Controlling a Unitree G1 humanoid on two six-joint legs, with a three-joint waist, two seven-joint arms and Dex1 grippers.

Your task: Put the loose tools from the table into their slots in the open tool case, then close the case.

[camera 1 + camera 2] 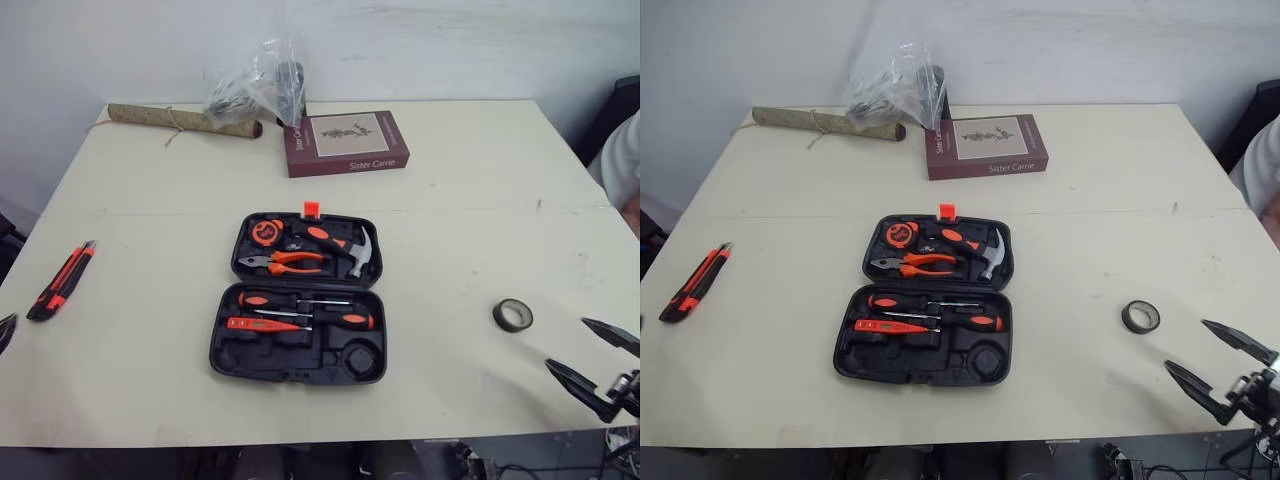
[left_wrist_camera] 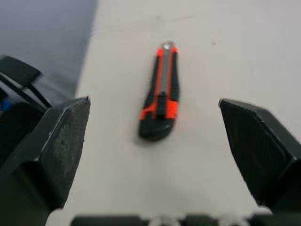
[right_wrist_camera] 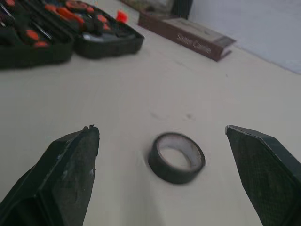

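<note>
The black tool case [image 1: 298,300] lies open mid-table, holding a hammer, pliers, a tape measure and screwdrivers. An orange and black utility knife [image 1: 61,280] rests loose near the table's left edge. My left gripper [image 2: 155,155] is open just short of the knife [image 2: 161,89], its fingers wide apart. A roll of black tape [image 1: 512,315] lies loose to the right of the case. My right gripper [image 1: 600,365] hangs open at the near right corner, a little short of the tape [image 3: 177,157].
A maroon book [image 1: 346,143] lies at the back, with a clear plastic bag [image 1: 257,85] and a tied paper roll [image 1: 180,120] to its left. A person's sleeve [image 1: 625,160] shows at the right edge.
</note>
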